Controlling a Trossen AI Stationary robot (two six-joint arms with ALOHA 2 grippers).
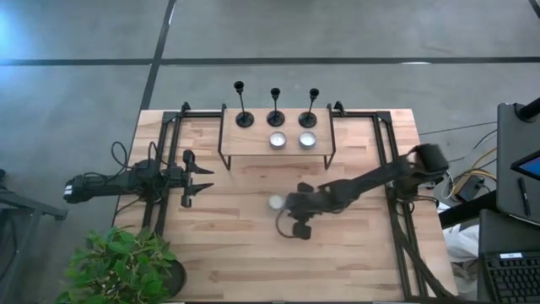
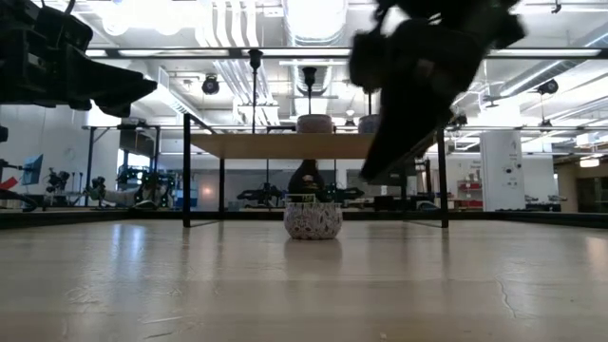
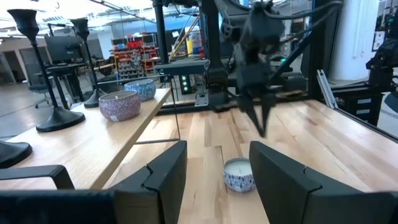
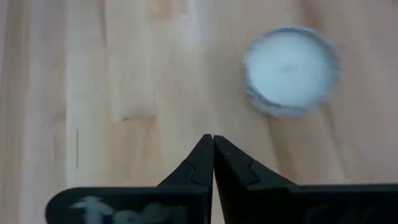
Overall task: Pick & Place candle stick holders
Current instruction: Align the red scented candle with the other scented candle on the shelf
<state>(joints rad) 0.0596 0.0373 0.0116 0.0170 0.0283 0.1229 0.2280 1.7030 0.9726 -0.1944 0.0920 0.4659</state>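
Observation:
Three black candle stick holders (image 1: 243,116) (image 1: 276,116) (image 1: 310,116) stand on their round bases in a row along the far edge of a raised wooden shelf (image 1: 249,143). Two of them also show in the left wrist view (image 3: 43,74) (image 3: 87,59). My right gripper (image 1: 289,213) (image 4: 213,140) is shut and empty. It points down above the table's middle, beside a small white candle pot (image 1: 275,202) (image 4: 291,71) and apart from it. My left gripper (image 1: 209,178) (image 3: 217,149) is open and empty at the table's left, facing that pot (image 3: 239,174).
Two more candle pots (image 1: 278,140) (image 1: 307,140) stand on the shelf in front of the holders. Black frame rails (image 1: 169,169) (image 1: 392,169) run along the table's left and right sides. A potted plant (image 1: 126,266) stands at the near left corner.

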